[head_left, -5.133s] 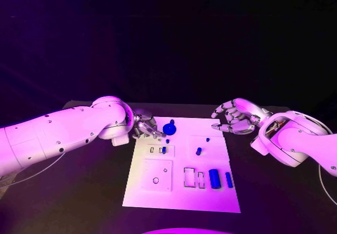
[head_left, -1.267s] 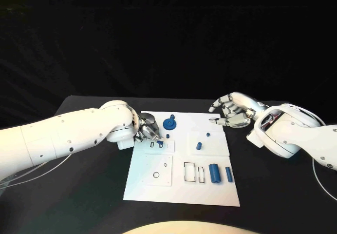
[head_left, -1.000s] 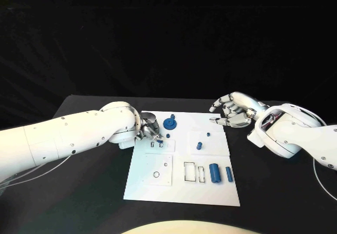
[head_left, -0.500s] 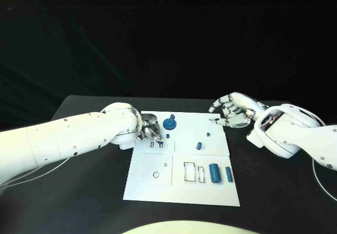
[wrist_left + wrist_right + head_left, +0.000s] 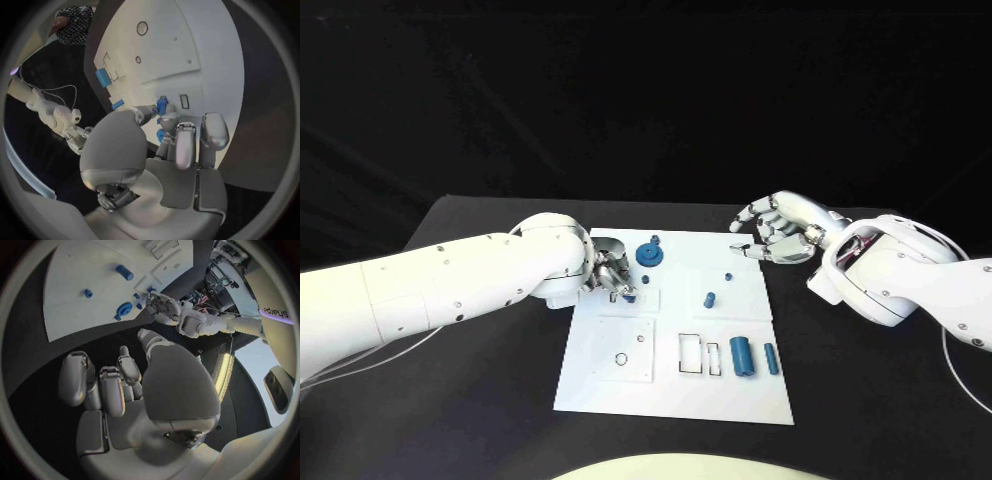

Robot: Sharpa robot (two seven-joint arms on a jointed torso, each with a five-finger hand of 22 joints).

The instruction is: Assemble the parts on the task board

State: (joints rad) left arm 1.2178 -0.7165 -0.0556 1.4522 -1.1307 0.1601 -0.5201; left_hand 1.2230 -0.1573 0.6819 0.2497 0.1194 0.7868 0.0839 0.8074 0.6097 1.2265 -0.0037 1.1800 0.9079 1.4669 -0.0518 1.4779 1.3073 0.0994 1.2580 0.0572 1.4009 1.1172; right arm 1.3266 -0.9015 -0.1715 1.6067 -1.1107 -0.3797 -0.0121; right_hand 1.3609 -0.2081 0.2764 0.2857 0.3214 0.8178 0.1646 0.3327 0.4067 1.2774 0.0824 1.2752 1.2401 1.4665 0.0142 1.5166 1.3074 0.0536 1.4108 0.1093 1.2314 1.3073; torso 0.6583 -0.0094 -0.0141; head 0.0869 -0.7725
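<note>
White task board [image 5: 733,400] lies mid-table on black table [image 5: 473,400]. Nearest on it, two blue cylinders, large [image 5: 741,356] and thin [image 5: 770,357], lie side by side beside rectangular slots. Farther up, small blue peg [image 5: 708,298] stands mid-board. Left hand [image 5: 609,272] at board's left edge, fingertips pinching a small blue part [image 5: 162,105] right by a slot. Round blue piece [image 5: 649,255] near far edge. Right hand [image 5: 780,229] hovers over far right corner, fingers loosely curled and apart, holding nothing.

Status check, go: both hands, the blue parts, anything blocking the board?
Left hand pinching a small blue part over the task board. Right hand open, off the board's far corner. Nothing blocking the board.
</note>
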